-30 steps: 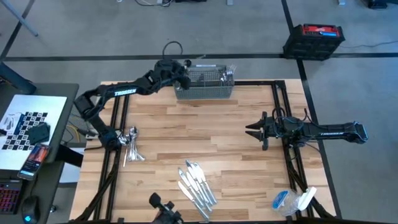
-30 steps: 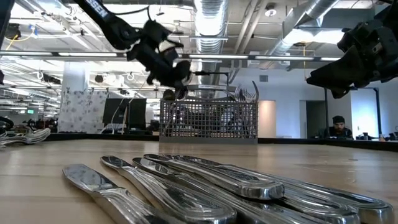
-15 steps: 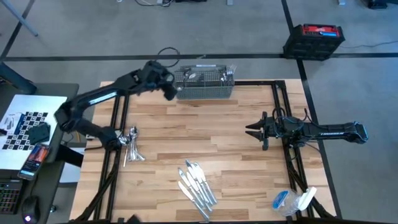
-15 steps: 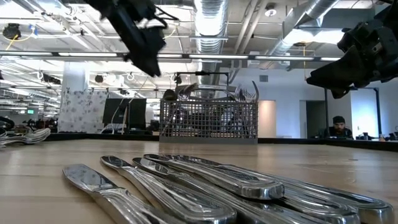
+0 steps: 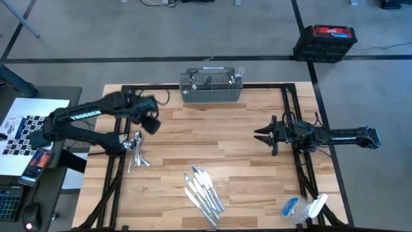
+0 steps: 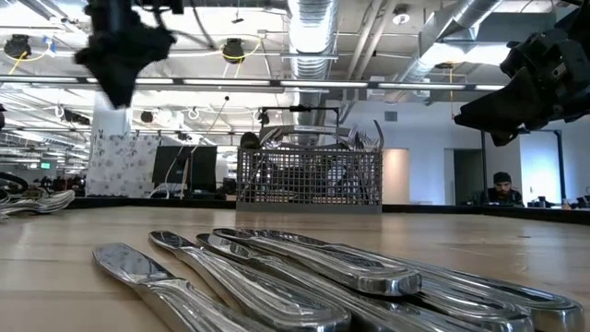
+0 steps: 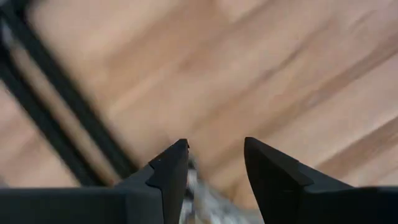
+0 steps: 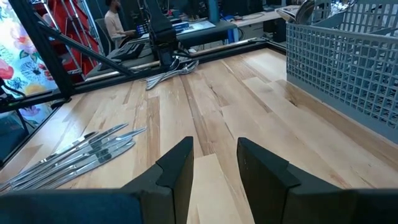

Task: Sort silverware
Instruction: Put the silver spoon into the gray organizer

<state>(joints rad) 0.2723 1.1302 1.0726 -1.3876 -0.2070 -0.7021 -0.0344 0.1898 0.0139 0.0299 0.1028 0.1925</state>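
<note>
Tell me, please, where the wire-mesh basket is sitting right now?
In the high view, the wire-mesh basket sits at the table's far edge, near the middle, with silverware standing in it, beyond and right of the left gripper.

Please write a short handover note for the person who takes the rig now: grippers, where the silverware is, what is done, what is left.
Left gripper: open, empty, above the table's left side near the spoon pile.
Right gripper: open, empty, waiting at the right side.
Left to do: knives grouped at the front centre; spoons piled at the left edge.
Done: other silverware stands in the mesh basket at the back edge.
</note>
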